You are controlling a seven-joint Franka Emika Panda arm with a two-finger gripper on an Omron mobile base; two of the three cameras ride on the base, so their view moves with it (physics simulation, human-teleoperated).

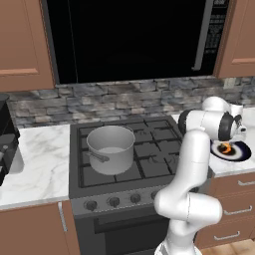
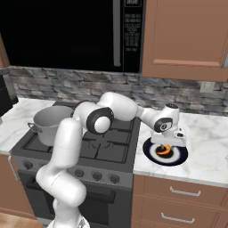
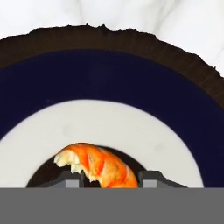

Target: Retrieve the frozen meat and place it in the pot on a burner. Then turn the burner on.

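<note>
Low over plate [image 2: 174, 156], gripper [image 3: 109, 179] astride shrimp [image 3: 98, 165].

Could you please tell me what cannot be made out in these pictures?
- Grip on the shrimp: hand view, the bottom edge cuts off the gripper.
- Pot contents: right base view, the arm covers it.
- Stove knobs: left base view, too small to read their settings.

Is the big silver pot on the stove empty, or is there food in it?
Empty. The pot stands upright on the stove with a bare inside; the shrimp lies on the plate.
</note>
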